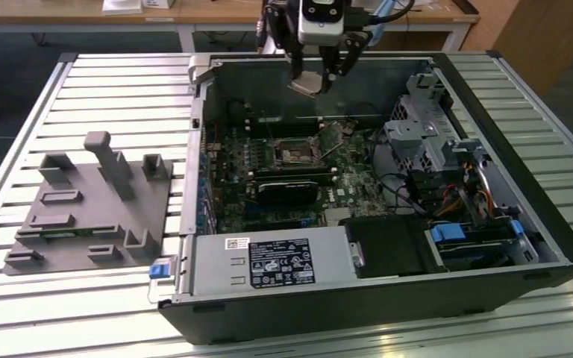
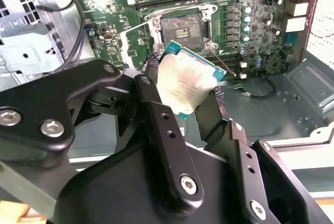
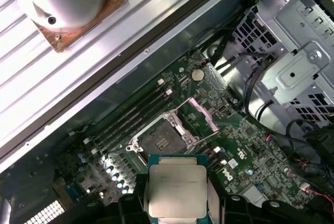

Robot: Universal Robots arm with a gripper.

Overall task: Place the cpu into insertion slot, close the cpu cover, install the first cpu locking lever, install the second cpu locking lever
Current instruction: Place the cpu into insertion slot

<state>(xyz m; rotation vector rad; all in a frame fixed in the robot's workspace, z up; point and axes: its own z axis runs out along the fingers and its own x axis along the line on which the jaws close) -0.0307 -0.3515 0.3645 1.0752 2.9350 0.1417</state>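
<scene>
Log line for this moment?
gripper: jaws shut on pale silver-grey square cpu | black square insertion slot: empty | thin silvery cpu cover: open

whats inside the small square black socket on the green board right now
Nothing is seated: the small square black insertion slot shows a bare dark bed. The pale silver-grey square cpu hangs clear of it, clamped in the black gripper. Fine contacts cannot be made out.

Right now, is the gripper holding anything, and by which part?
Yes. The gripper grips the cpu by two opposite edges, clear of the insertion slot.
</scene>
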